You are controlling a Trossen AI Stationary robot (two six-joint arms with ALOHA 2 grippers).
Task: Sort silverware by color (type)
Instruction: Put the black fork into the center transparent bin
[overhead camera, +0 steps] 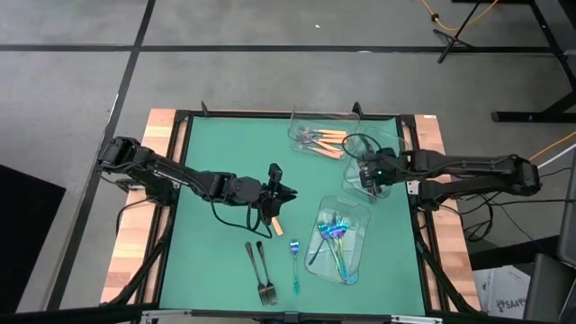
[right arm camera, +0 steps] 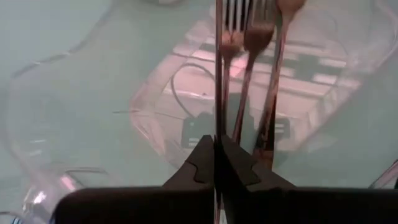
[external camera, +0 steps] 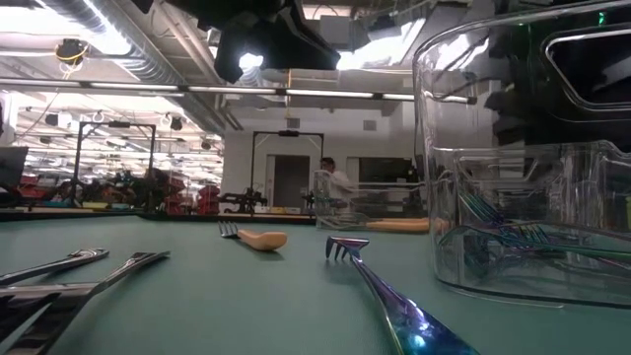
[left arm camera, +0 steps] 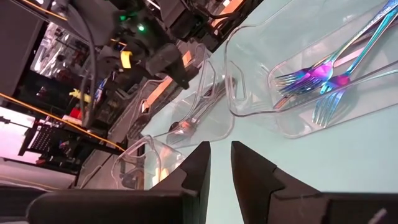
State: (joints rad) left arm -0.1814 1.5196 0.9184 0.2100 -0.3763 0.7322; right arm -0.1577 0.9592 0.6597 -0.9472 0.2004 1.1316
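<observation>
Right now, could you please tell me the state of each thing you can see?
Left gripper: open, empty.
Right gripper: shut on a grey fork, above a tray.
Orange fork: lying loose.
Two dark forks: lying loose.
Blue fork: lying loose.
Three trays: each holding forks.

High view looks straight down on the whole table (overhead camera: 225, 144); low view faces level across it (close to the blue fork (external camera: 394, 301)); wrist views sit close, sharing the trays (left arm camera: 249, 81).
</observation>
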